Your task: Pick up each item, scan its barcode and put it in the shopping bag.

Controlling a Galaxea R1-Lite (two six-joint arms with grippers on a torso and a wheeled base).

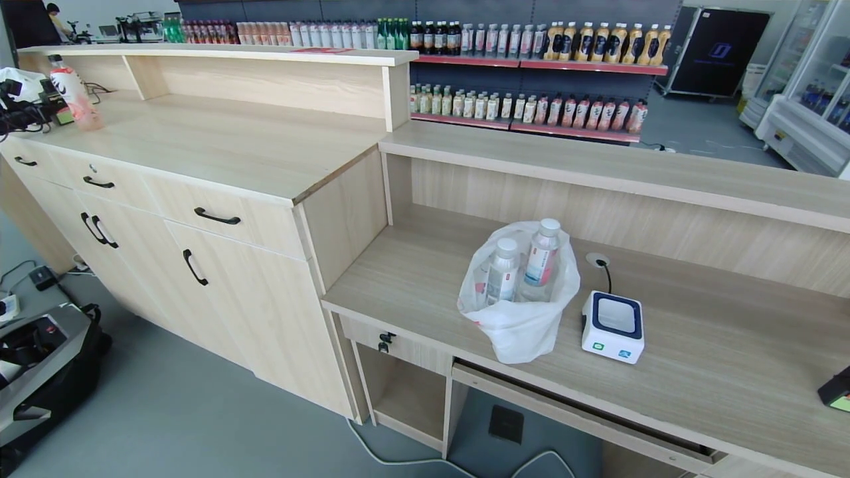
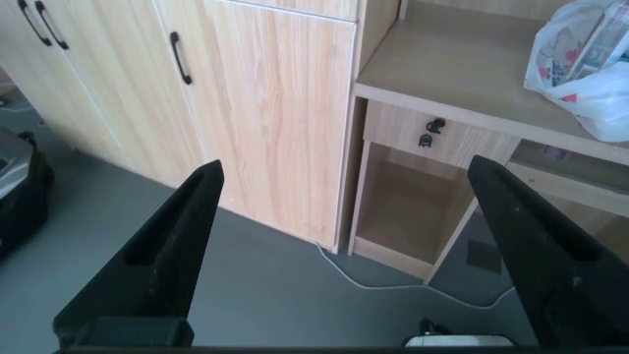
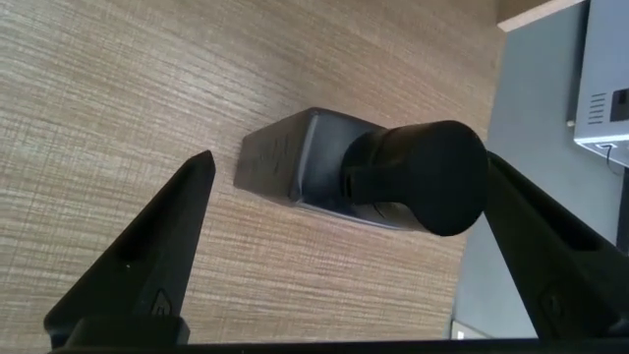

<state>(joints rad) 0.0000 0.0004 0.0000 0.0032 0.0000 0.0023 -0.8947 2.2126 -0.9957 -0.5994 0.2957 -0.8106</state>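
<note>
Here the shopping bag [image 1: 518,318] sits at the counter [image 1: 730,358] edge beside the scanner [image 1: 612,326].

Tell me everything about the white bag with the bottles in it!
The shopping bag is thin, crinkly white plastic, slightly see-through. It stands open-topped on the low wooden desk, near the front edge. Inside, the left bottle and the right bottle stand upright, their white caps poking out. The white scanner sits close beside it; I cannot tell if they touch.
</note>
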